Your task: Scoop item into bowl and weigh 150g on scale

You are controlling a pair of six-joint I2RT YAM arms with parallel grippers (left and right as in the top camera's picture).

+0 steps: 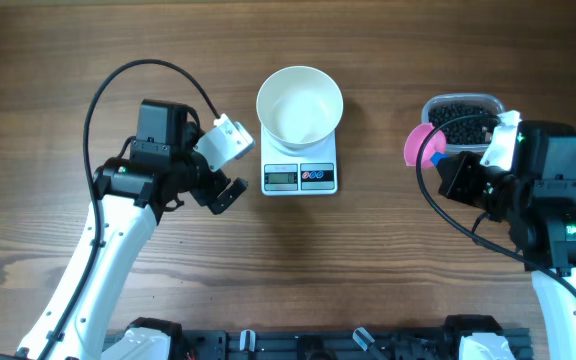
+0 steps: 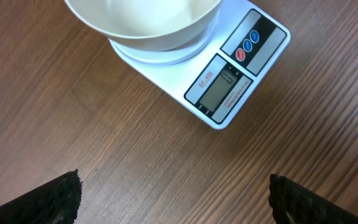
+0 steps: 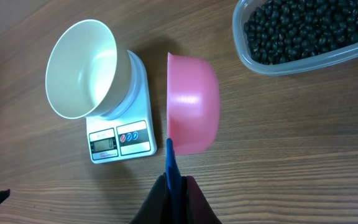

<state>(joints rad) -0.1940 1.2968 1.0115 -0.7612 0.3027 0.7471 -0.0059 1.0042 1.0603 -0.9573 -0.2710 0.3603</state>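
Left gripper (image 1: 224,193): spread wide and holding nothing, over bare table (image 1: 58,60) just left of the scale.
Right gripper (image 3: 174,193): pressed together on the blue handle (image 3: 171,160) of the pink scoop (image 3: 194,106).
Beans (image 3: 303,28): all lie in the clear tub (image 3: 272,67) at the right end of the table; none show in the scoop or in the bowl.
Bowl (image 1: 300,105): white and empty, sitting on the scale (image 1: 300,177), whose display and buttons face the robot. The reading is too small to make out.
Step in hand: probably the first scoop, since the bowl holds nothing yet.
Key relation: in the right wrist view the tub lies ahead and to the right of the scoop, near it but apart. The bowl and scale lie to the scoop's left.
Scoop's axis: the handle runs straight out from the fingers. The cup stands on edge, its flat rim toward the scale and its rounded back toward the tub, so it likely needs turning before it can dig in.
Nearer arm: the right one, next to the tub; the left is well apart from it.
Risk: beans may roll off the scoop on the way across to the bowl.
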